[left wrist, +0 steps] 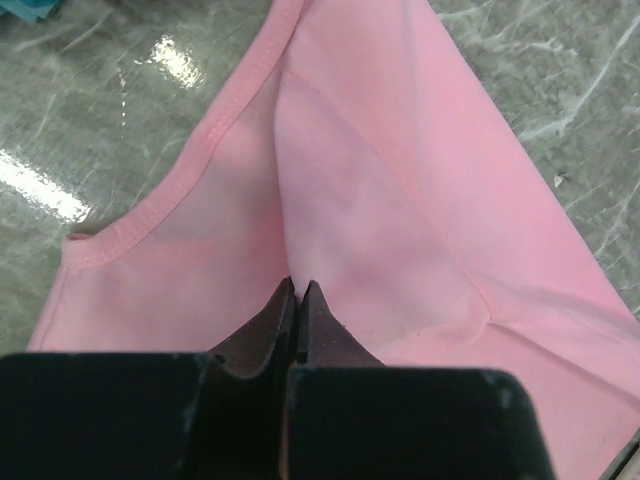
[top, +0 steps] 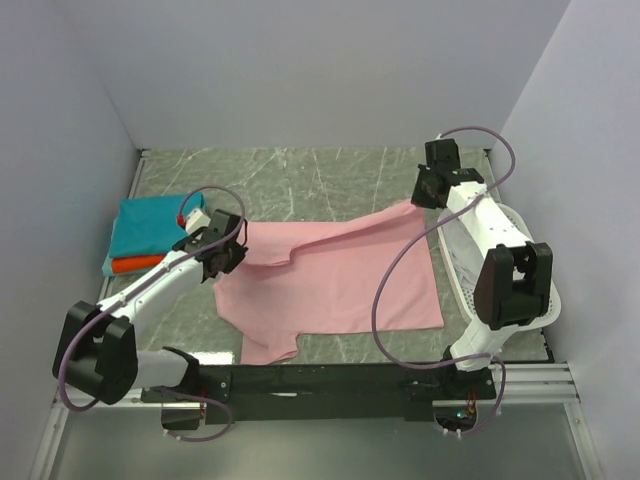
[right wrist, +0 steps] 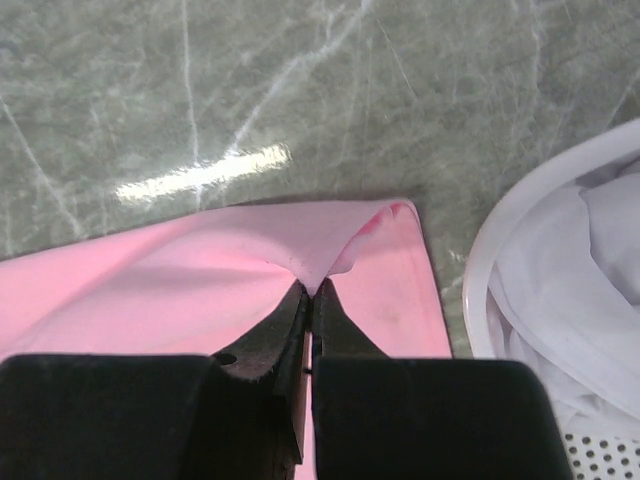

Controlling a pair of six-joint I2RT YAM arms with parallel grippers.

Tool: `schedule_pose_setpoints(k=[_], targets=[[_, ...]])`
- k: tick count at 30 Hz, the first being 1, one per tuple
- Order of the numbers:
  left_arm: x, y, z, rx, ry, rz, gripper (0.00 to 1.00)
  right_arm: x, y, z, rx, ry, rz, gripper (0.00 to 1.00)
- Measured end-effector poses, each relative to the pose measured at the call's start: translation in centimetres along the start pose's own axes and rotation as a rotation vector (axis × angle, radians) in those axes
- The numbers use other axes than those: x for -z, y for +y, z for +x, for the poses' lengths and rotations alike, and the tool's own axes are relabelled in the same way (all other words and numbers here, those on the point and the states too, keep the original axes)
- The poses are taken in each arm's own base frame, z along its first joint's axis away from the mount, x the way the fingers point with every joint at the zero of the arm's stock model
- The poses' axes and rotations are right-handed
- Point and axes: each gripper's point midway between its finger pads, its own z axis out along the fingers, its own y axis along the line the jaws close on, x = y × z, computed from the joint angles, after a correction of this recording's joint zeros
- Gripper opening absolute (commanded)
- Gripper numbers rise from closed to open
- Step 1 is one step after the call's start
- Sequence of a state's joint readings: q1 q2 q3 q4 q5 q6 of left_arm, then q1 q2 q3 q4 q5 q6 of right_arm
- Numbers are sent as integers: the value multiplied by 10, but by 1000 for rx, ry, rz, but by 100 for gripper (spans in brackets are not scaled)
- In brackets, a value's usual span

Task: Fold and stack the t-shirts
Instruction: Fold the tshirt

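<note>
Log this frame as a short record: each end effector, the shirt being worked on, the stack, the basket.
left end effector: shut, pinching a fold of the pink t-shirt near a hemmed edge
right end effector: shut on the pink t-shirt's far right corner
pink t-shirt: mostly spread on the table
stack: teal t-shirt folded on top of orange-red t-shirt, at left
basket: at right, holds white cloth

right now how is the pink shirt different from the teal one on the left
The pink shirt lies spread open across the middle of the table; the teal shirt is folded into a compact rectangle. The left gripper and right gripper are both shut on the pink shirt's far edge; no gripper touches the teal shirt. The teal shirt sits on a folded orange-red shirt; the pink shirt has only table beneath. Both are plain cloth.
</note>
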State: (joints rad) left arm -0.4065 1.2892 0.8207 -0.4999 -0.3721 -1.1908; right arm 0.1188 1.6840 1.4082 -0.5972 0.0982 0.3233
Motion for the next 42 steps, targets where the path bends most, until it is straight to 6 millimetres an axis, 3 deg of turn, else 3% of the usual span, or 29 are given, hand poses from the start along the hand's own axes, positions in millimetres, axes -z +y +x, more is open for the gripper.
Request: schedule_pose_setpoints(k=[8,12,14,18,21,22,28,36,42], targets=[[-1,11,7,-4,14,-12,1,-2,-22,28,16,75,95,0],[-3,14,13,-8,32,-11,8,-1,-32,38,24,104,142,10],[-3,17,18,-12,44,-8,16,0,-35,41,25,112,153,13],[1,25,25,-17,57,0,33,7,-37,48,20,122,152,31],[6,27,25,-16,55,9,52,15,-38,50,18,119,144,43],[9,26,24,-16,52,17,64,19,-38,49,16,111,140,45],[26,17,15,0,27,86,98,39,-30,39,14,61,79,63],[30,-7,4,-39,13,120,100,51,4,37,59,27,-39,69],[6,-47,1,-110,33,126,100,43,36,41,93,26,-128,69]])
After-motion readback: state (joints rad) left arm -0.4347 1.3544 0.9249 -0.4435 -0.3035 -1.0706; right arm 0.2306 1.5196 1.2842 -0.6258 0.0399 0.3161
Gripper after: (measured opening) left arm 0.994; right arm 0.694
